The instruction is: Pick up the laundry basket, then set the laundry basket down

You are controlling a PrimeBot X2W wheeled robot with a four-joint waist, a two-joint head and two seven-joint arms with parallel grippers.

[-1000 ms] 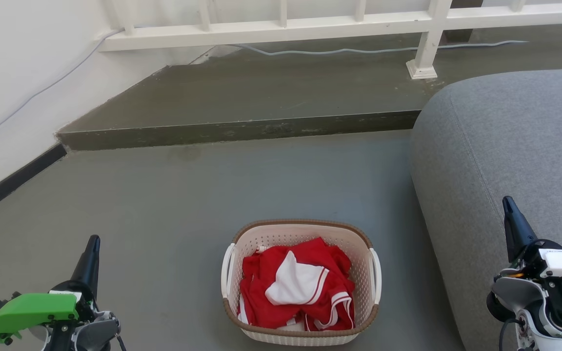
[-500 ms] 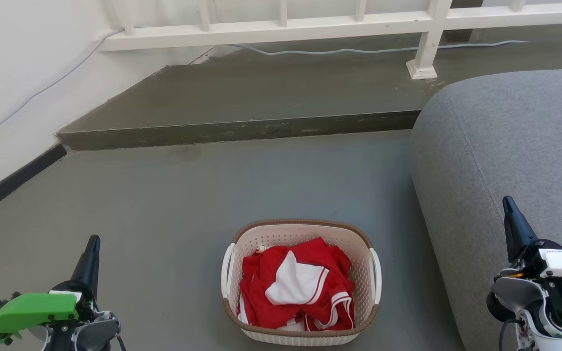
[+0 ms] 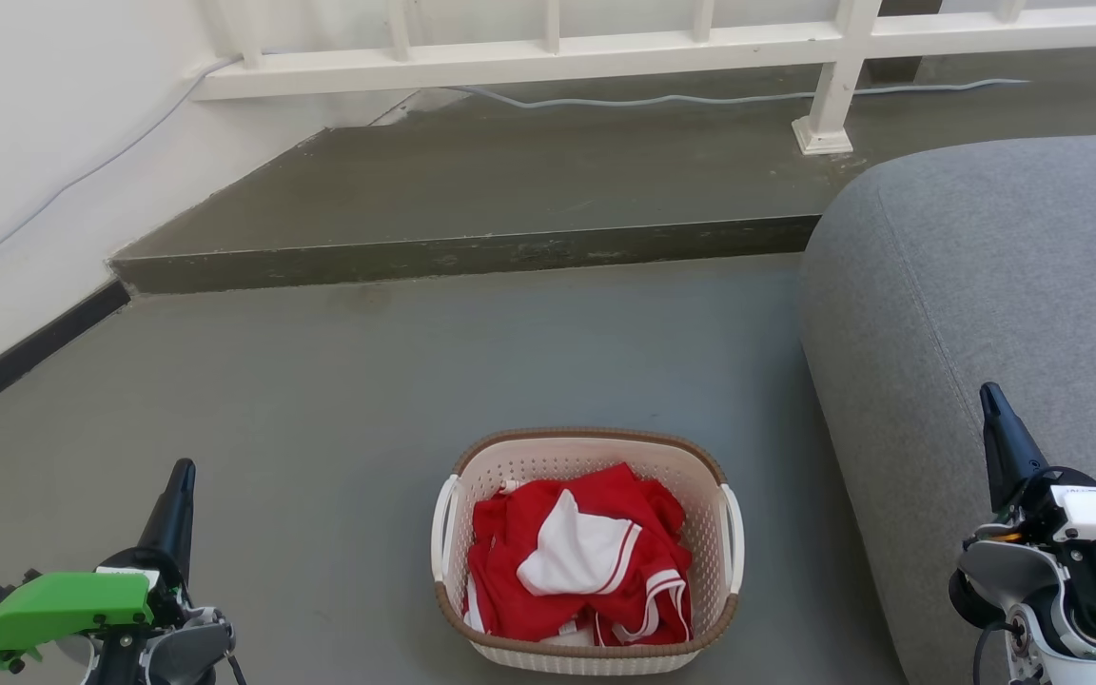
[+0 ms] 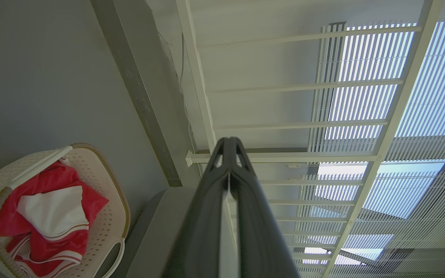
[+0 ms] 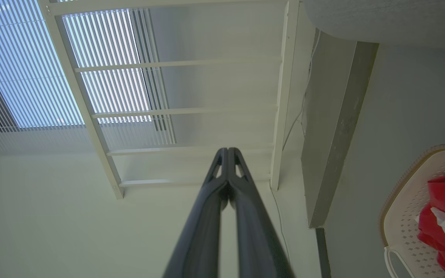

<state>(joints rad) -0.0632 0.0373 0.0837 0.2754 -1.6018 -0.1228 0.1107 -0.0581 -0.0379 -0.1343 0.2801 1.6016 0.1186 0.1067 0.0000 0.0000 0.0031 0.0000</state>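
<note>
Cream-white perforated plastic under a brown woven-look rim, the laundry basket (image 3: 590, 436) stands on the grey floor (image 3: 367, 400), in the gap between the two grippers and well apart from both. It lies to the right of the left gripper (image 3: 183, 476) and to the left of the right gripper (image 3: 988, 395). Across the last second nothing has changed: the basket, the red and white clothes (image 3: 577, 552) heaped in it and both arms sit exactly where they were, and the head view itself has not shifted. Each wrist view shows that arm's two dark fingers pressed together along their length with nothing between them, so both pairs of jaws are together and empty. Both point up and away toward the white railing (image 3: 548, 52) rather than down at the basket. The basket's left handle (image 3: 441, 528) faces the left jaws and its right handle (image 3: 732, 533) faces the right jaws, each untouched. The grey sofa (image 3: 986, 285) lies behind the right jaws in the head view, reaching past them toward the basket. Judging from this stillness, the pick-up has not begun. The likely next need is for the jaws to part and the arms to swing inward and down toward the handles, with the right arm kept clear of the sofa's edge.
</note>
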